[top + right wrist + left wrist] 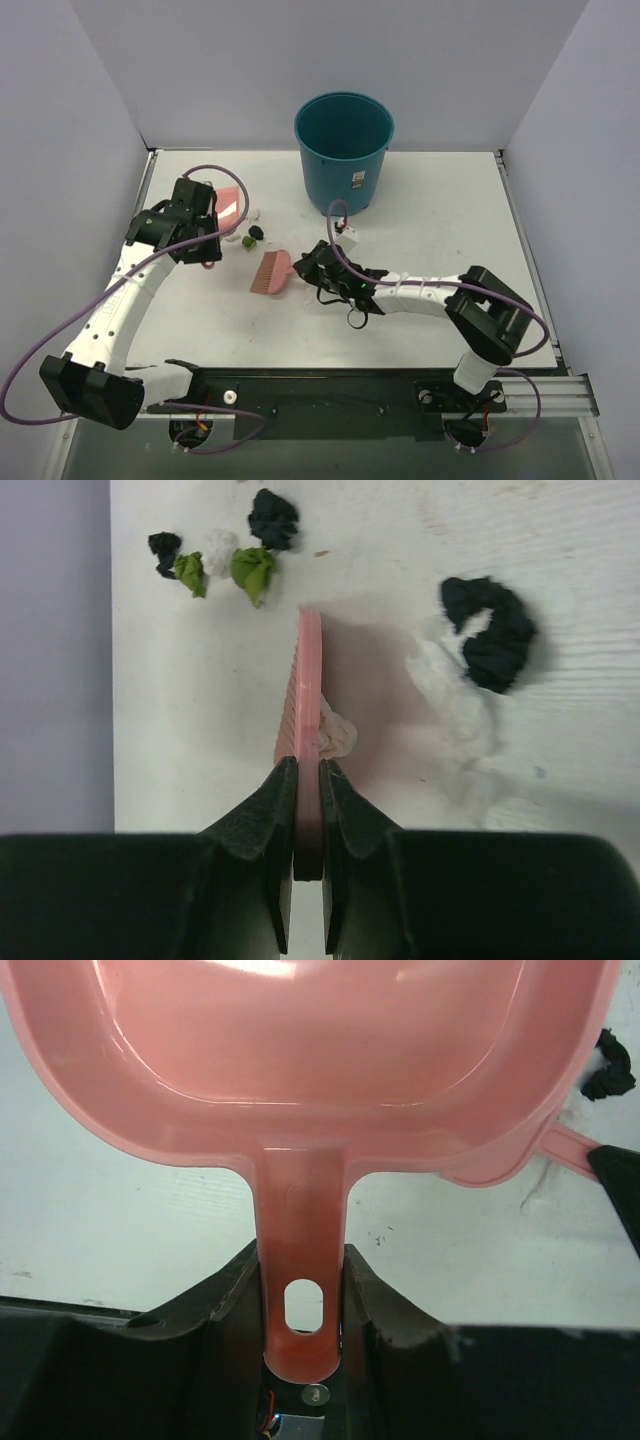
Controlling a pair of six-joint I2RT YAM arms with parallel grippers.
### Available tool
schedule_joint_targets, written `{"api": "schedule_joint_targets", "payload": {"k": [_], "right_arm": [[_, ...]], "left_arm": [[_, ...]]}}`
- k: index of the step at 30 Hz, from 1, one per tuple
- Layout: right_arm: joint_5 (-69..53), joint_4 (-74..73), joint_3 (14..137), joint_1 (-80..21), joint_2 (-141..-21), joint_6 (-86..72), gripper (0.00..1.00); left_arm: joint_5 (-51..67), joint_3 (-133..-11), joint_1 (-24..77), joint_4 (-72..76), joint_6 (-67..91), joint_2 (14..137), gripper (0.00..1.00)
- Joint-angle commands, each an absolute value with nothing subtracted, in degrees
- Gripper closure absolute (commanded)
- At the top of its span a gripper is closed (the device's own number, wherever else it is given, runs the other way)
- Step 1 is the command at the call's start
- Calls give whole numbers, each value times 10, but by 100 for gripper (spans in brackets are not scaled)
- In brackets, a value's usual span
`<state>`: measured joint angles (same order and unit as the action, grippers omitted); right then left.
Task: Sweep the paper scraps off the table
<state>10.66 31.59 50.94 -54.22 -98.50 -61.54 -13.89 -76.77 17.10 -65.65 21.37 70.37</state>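
Start at your left: the left gripper (pixel 303 1265) is clenched on the handle of the pink dustpan (pixel 230 205), one finger on each side of the stem near its hanging hole. You cannot tell whether the pan's lip touches the table (pixel 440 220). No scraps show inside it in the left wrist view.

Just right of the dustpan lie the paper scraps (pixel 255 234), a small knot of white, green and black bits close to the pan's edge but outside it (the left wrist view catches one black bit just past the pan's right corner).

Further right of the dustpan, and a little toward the arm bases, comes the pink brush (pixel 271 272). Behind it is the right gripper (pixel 308 770), its jaws shut tight on the brush's back end.

From that wrist the brush shows edge-on, its long axis running straight out from the jaws. A cluster of black, green and white bits lies beyond its tip and slightly to one side. A larger black wad and a white one lie off the other flank, and one pale bit touches the brush.

So the scraps sit between brush and dustpan, and your right arm is the nearer one. By my judgement the coming stroke has to drive them toward the pan.
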Motion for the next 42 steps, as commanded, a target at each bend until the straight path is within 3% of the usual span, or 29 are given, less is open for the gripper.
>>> {"api": "schedule_joint_targets", "payload": {"k": [1, 11, 22, 30, 42], "right_arm": [[161, 294, 419, -520, -899, -605, 100], [133, 234, 329, -459, -755, -559, 100], [5, 72, 505, -439, -677, -383, 100], [-14, -147, 650, -399, -699, -90, 100], [-95, -177, 749, -335, -823, 95, 100]], "left_arm": [[-56, -744, 176, -606, 215, 691, 100], [-62, -719, 276, -621, 236, 722, 100], [-40, -669, 320, -680, 278, 705, 100], [-37, -622, 393, -708, 321, 693, 100], [-14, -578, 544, -722, 351, 734, 100]]}}
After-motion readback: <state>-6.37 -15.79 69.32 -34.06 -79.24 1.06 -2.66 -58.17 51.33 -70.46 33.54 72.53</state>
